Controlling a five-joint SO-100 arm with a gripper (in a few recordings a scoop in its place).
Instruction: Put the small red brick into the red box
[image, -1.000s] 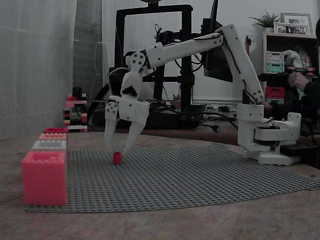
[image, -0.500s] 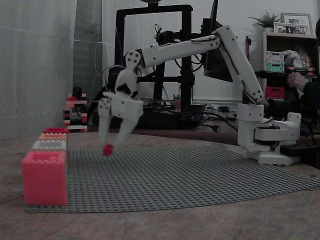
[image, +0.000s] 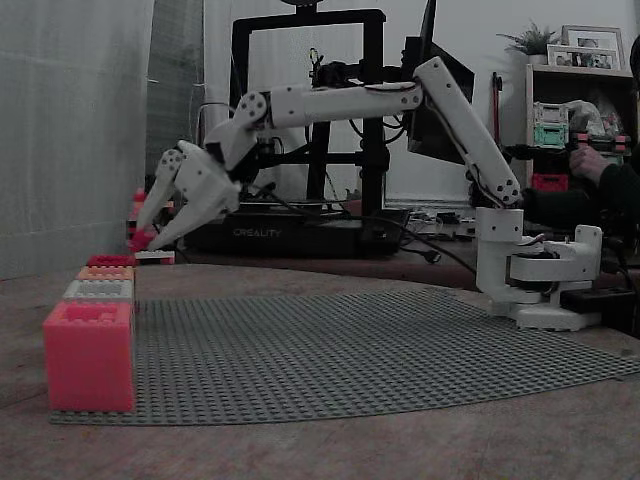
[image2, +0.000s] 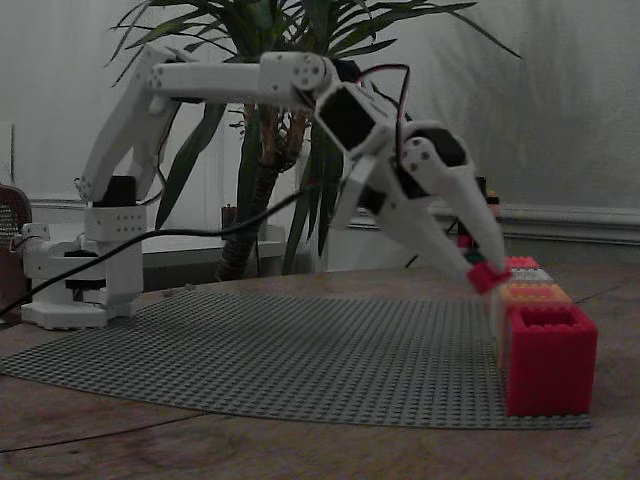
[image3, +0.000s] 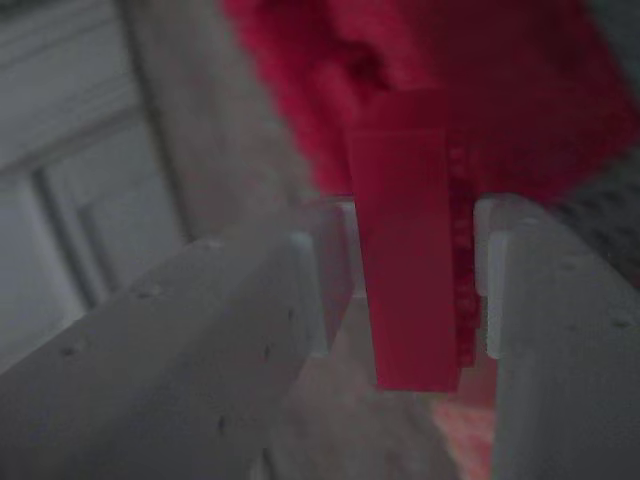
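The claw (image: 143, 240) has swung left, gripping the small red brick (image3: 405, 260), long axis upright.

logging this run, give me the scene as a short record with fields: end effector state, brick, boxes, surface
end effector: end effector shut on the small red brick, tilted down, held in the air
brick: pinched between both fingers in the wrist view
boxes: row of boxes at the mat's edge; the red box nearest the camera, open top
brick vs boxes: above the row, not yet released
surface: grey studded mat

Claw (image: 140, 240) w/ small red brick (image: 140, 239) (aloft)
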